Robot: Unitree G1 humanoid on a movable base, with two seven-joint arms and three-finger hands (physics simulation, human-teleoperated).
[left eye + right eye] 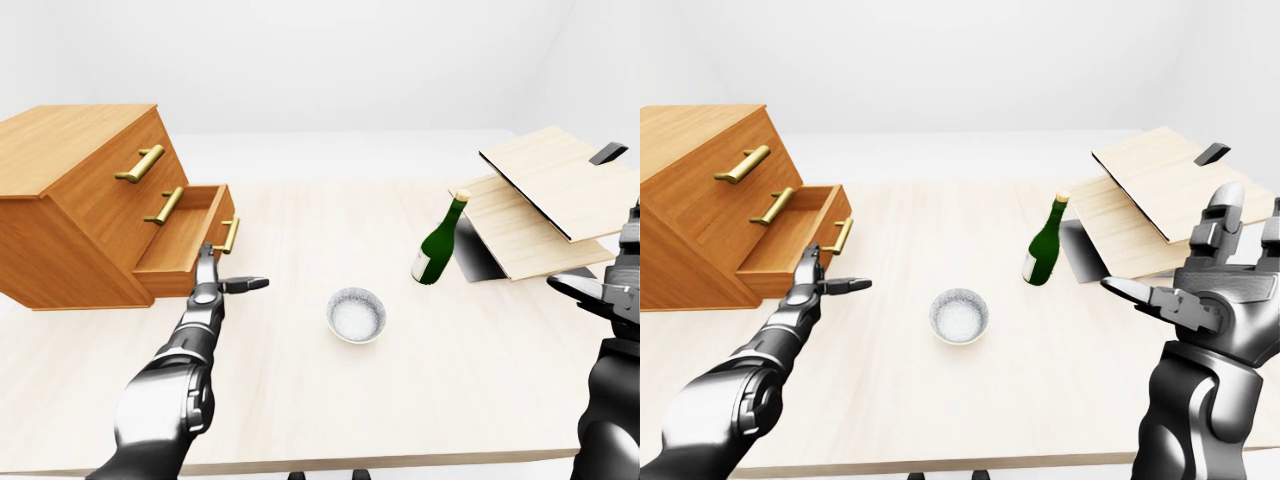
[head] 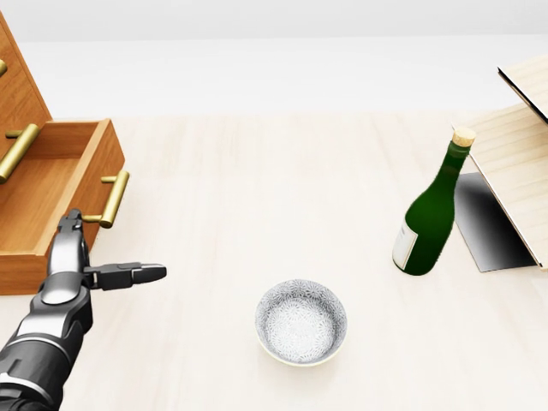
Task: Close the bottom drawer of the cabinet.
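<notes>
The bottom drawer (image 2: 51, 201) stands partly open at nine o'clock in the head view. The left hand (image 2: 81, 261) is spread flat against its front beside the brass handle (image 2: 112, 199), grasping nothing, evidently placed for pushing. The right hand (image 1: 1215, 275) is held open and empty at three o'clock.

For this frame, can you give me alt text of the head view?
The robot's left hand, fingers open, presses against the front of the cabinet's half-open bottom drawer at the left edge. A patterned bowl and a corked green bottle stand on the pale table.
</notes>
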